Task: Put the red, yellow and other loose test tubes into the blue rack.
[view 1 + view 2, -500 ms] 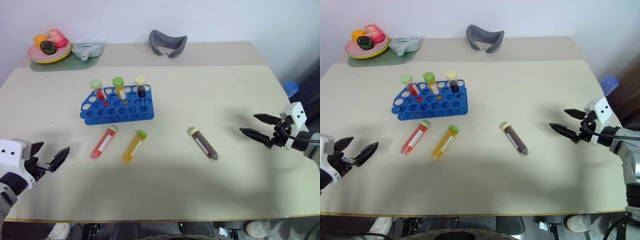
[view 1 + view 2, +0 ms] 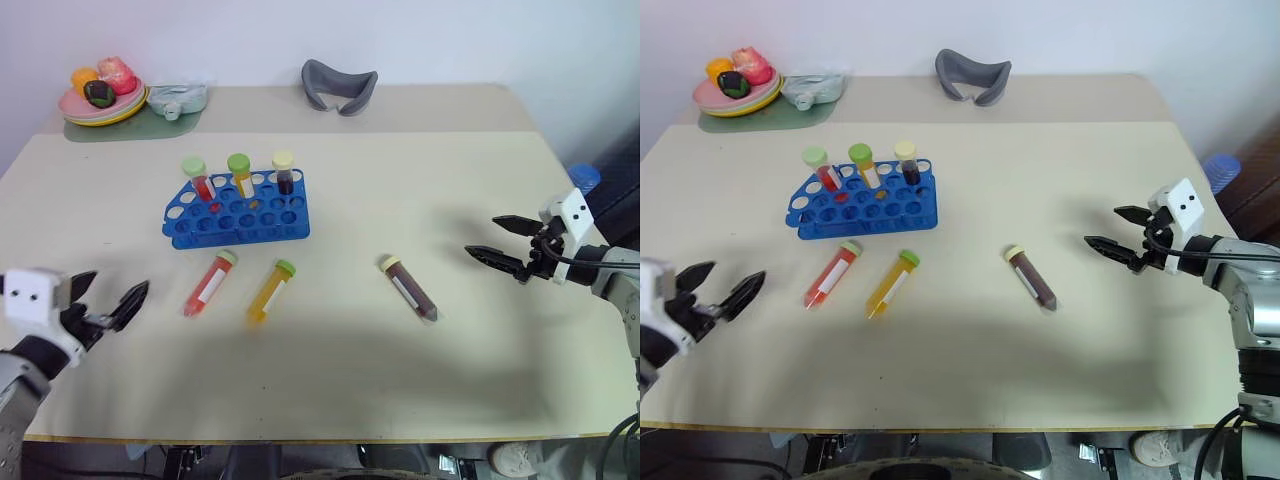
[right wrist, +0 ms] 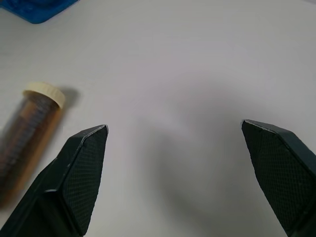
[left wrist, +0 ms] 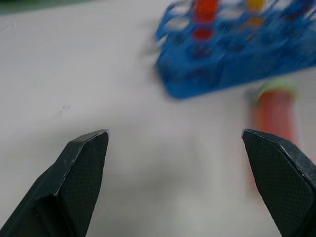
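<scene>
The blue rack [image 2: 237, 208] stands on the counter [image 2: 400, 180] with three capped tubes upright in its back row; in front lie the red tube [image 2: 207, 284], yellow tube [image 2: 270, 292] and brown tube [image 2: 408, 288] (all flat, apart); left tool [image 2: 104, 306] and right tool [image 2: 504, 245] gape wide, empty.

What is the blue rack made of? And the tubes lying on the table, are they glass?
The blue rack looks like moulded plastic: one even bright colour, smooth, with neat round holes. The red tube, yellow tube and brown tube have clear walls showing the coloured liquid, with matte caps that look like plastic. Clear plastic seems likely, but glass can't be ruled out by look alone.
</scene>
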You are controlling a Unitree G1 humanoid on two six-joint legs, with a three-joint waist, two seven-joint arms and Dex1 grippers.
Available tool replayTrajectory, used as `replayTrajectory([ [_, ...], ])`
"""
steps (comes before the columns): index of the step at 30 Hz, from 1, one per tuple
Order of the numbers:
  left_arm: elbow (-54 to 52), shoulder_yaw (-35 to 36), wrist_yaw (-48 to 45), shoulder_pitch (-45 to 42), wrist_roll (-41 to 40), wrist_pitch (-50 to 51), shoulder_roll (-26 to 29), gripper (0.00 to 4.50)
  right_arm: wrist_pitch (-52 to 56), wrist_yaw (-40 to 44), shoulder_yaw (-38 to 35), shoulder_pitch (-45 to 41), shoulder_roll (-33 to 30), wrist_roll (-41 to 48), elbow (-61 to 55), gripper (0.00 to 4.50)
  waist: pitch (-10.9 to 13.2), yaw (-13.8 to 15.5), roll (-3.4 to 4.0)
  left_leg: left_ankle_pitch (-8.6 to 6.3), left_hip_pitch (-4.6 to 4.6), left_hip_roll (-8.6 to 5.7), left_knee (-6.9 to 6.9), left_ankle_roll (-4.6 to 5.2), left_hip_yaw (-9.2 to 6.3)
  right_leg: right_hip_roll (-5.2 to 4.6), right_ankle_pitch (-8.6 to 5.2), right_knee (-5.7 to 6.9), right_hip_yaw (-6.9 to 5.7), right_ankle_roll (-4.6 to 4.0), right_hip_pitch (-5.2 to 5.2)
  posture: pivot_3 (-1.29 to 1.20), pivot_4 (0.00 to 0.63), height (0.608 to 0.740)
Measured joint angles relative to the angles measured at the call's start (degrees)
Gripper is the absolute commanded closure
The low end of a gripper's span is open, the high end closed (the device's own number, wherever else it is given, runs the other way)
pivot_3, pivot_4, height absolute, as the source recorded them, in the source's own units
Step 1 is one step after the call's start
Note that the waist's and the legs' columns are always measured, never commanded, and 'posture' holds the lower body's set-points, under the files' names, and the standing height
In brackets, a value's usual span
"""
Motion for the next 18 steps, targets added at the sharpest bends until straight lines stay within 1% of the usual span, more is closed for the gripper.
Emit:
replayTrajectory([
  [5,-1.7,-13.8,-0.3,-12.3,-1.2,2.2,0.6,0.1,10.1,-4.5,-1.6,1.6,-0.1,4.7,-13.9,0.1,0.0,0.0,-0.02,-0.01,-0.03,0.0,-0.04,0.01,-0.01,0.01,0.0,-0.03,0.0,0.01,-0.03,0.0,0.15,0.74],
  [8,-1.5,-22.4,-2.5,-17.0,-0.4,2.4,0.6,0.1,17.4,-8.8,-2.9,4.6,-0.5,6.3,-21.5,0.1,0.0,-0.1,0.0,-0.01,-0.04,0.0,-0.05,0.02,-0.01,0.02,0.0,-0.02,0.0,0.01,-0.04,0.0,0.15,0.74],
  [10,-0.9,-28.0,-5.5,-20.1,0.6,1.8,1.1,0.1,23.5,-12.1,-3.7,6.4,-1.7,7.4,-27.3,0.1,0.0,-0.1,0.02,-0.01,-0.04,-0.01,-0.02,0.02,-0.01,0.02,0.0,-0.01,0.0,0.01,-0.04,0.0,0.15,0.74],
  [13,0.8,-33.3,-9.9,-22.8,1.8,-0.1,1.3,0.1,31.0,-15.3,-4.5,7.0,-3.7,9.0,-33.9,0.1,0.0,-0.3,0.03,-0.02,-0.01,0.0,-0.03,0.03,-0.01,0.05,0.0,0.0,0.01,0.0,-0.03,0.0,0.15,0.74],
  [16,3.6,-36.9,-15.5,-24.0,3.5,-3.9,2.3,0.1,41.3,-19.8,-3.2,4.5,-3.9,11.5,-39.2,0.1,0.0,-0.4,0.03,-0.02,0.0,0.01,-0.02,0.03,-0.01,0.07,0.0,0.0,0.02,-0.01,-0.05,0.0,0.15,0.74],
  [17,4.4,-37.9,-17.3,-23.9,4.3,-5.2,2.7,0.1,45.4,-21.5,-2.2,2.0,-2.8,12.5,-40.1,0.1,0.0,-0.4,0.03,-0.02,0.0,0.01,-0.02,0.03,-0.01,0.07,0.0,0.0,0.03,-0.01,-0.04,0.0,0.15,0.74],
  [18,5.2,-38.8,-19.0,-23.8,5.4,-6.6,3.5,0.1,50.7,-23.5,-1.1,-1.7,-0.4,13.1,-40.7,0.1,0.0,-0.5,0.02,-0.02,0.0,0.01,-0.02,0.03,-0.02,0.08,0.01,0.01,0.03,-0.02,-0.06,0.0,0.15,0.74],
])
